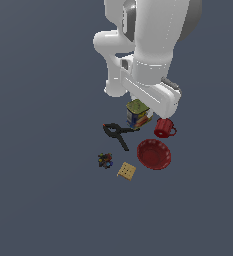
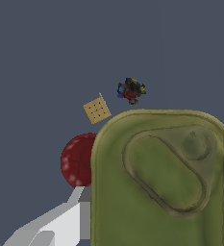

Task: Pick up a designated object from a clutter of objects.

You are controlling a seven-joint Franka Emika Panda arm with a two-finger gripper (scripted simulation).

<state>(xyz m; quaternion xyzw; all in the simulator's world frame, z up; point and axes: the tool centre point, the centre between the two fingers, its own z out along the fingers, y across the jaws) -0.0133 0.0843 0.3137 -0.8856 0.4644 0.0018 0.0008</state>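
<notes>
The gripper was held directly over the tin can, whose yellow-green top filled the lower right of the wrist view; how wide the jaws stood could not be told. The can was seen between the black clamp and the red mug, above the red bowl.

Gripper fingertips hidden behind arm; tin cut off lower right in wrist view, covering bowl; multicoloured item too small.
</notes>
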